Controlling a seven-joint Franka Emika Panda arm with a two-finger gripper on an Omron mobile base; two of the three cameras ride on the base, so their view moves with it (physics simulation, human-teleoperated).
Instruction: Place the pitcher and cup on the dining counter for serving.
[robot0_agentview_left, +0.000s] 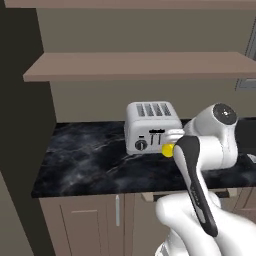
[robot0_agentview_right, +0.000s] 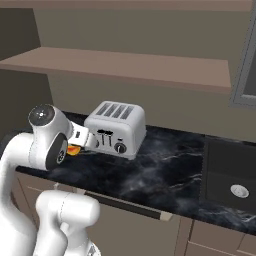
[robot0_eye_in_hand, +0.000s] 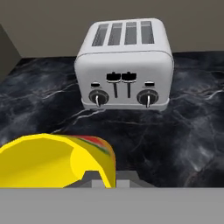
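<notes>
The cup is a bright yellow tumbler with a red-orange mark near its rim, and it looms large at the lower left of the hand view. My gripper is shut on its rim wall. From the base cameras the cup peeks out as a small yellow patch beside the white hand, and the cup hangs just above the black marble worktop in front of the toaster. The pitcher and the dining counter are out of view.
A silver four-slot toaster stands on the worktop just beyond the cup. Brown wall shelves run above it. A dark sink basin lies at the right end. A dark wall panel closes the left end.
</notes>
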